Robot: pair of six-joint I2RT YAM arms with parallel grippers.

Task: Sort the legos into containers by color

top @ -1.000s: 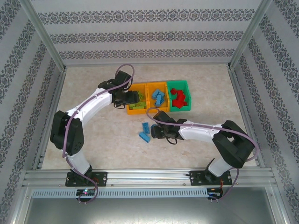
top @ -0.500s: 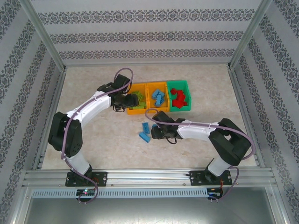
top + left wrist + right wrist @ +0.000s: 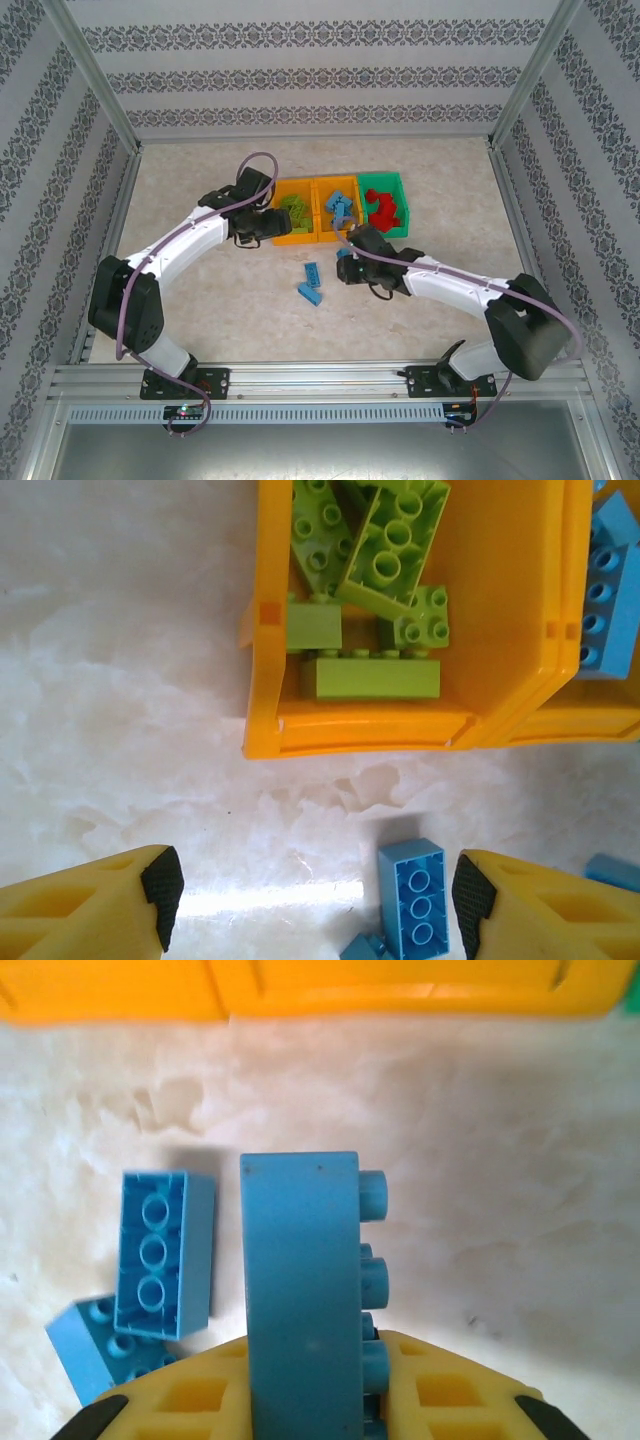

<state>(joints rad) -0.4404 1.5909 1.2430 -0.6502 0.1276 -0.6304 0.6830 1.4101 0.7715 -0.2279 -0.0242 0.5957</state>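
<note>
1. The left claw (image 3: 315, 892) hangs about half open with nothing between its jaws, just short of the left orange bin (image 3: 262, 680). Straight ahead of it, inside that bin, lie the lime green bricks (image 3: 390, 550).
2. Below it, nearer its right finger, a loose blue brick (image 3: 412, 900) rests on the table (image 3: 120, 680). A second loose blue brick (image 3: 95, 1350) touches that one's near corner.
3. The right claw (image 3: 310, 1400) is clamped shut on a held blue brick (image 3: 300, 1290), gripped on edge with its studs to the claw's right. The middle orange bin (image 3: 337, 232), already holding blue bricks (image 3: 340, 208), is ahead of this claw, and both loose ones lie to its left.
4. Ahead and to the right of that claw, the green bin (image 3: 385, 235) holds the red bricks (image 3: 383, 207).
5. The sort looks nearly done, with no red or lime pieces on the table. What remains is the carried blue and at least two loose blues. A blue sliver at the left wrist view's right edge may be a third, though I cannot tell.
6. Since a second ago, the right claw has closed and swung from beside the loose bricks toward the middle bin. The left claw has drawn back from over the lime bin, its opening unchanged.
</note>
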